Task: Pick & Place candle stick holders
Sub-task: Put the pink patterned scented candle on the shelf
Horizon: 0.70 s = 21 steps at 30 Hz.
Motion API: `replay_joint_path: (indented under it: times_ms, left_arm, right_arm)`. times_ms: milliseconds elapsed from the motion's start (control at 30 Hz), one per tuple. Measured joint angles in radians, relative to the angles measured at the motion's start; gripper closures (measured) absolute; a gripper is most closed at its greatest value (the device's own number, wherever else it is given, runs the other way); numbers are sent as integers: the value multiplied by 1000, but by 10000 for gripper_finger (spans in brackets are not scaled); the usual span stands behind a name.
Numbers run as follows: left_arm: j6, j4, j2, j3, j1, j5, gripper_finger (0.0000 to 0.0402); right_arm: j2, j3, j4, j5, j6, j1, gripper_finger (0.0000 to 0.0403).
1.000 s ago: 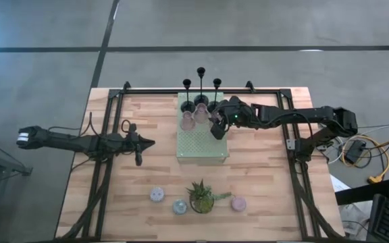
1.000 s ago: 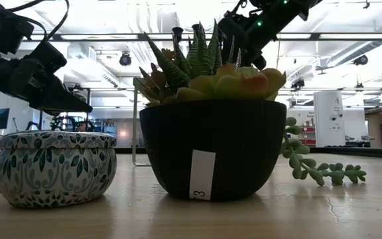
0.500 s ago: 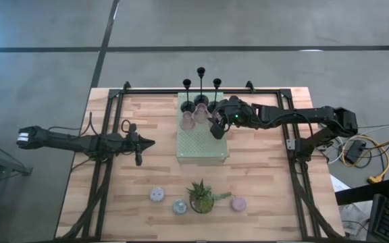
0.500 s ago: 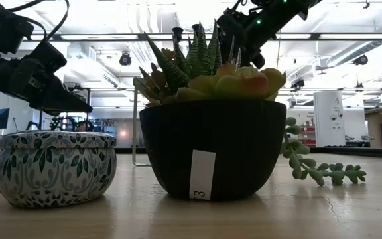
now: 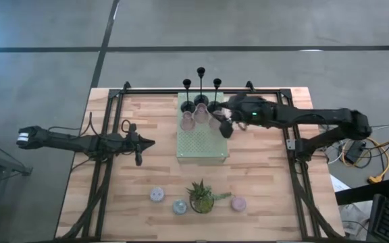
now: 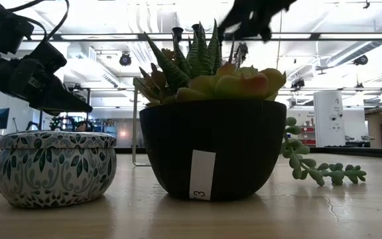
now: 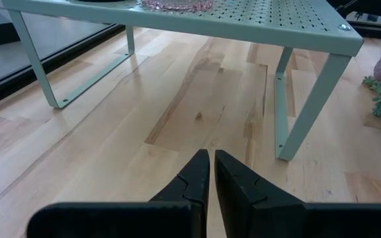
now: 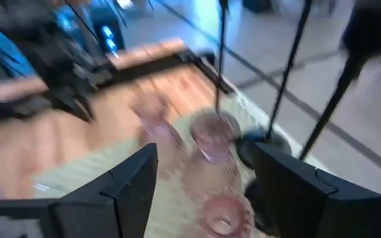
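Near edge of the counter [image 5: 262, 169]: three small round cups in a loose row, one [image 5: 157, 194] at the left, one [image 5: 179, 206] just left of the potted plant [image 5: 202, 196], one [image 5: 238, 203] to its right. All stand on the bare wood, apart from either arm.

Middle, left: left gripper [image 5: 140, 143] hovers over the counter, left of the mat and well apart from every holder. Jaws pressed together, holding nothing.

Middle to far: pale green perforated mat [image 5: 201, 145], a raised rack on legs as the left wrist view shows. Its near half is bare.

Far end of the mat: three pink glass holders in a row, left [image 5: 187, 121], middle [image 5: 200, 116], right [image 5: 214, 120]. Behind them, three black candlesticks on round bases, left [image 5: 187, 88], middle [image 5: 200, 75], right [image 5: 217, 86].

Far, right: right gripper [image 5: 225, 125] at the right end of the pink row, just beside the right pink holder. Jaws spread and empty in the wrist view; that holder [image 8: 227, 210] sits between and below them, not pinched.

Progress, as a judgement: all six holders stand on the mat; the three cups look to be no part of the task, leaving it all but complete.
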Motion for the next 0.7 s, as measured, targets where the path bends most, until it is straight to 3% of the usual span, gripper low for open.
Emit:
replay_joint_path:
  times_ms: [300,500,700]
  left_arm:
    - [0,0,0,0,0,0,371]
    - [0,0,0,0,0,0,371]
    - [0,0,0,0,0,0,371]
  right_arm:
    - [-252,7,-51,0,-3,123,209]
    - [-411,7,-338,0,137,238,243]
    - [-463,7,-540,-19,307,378,264]
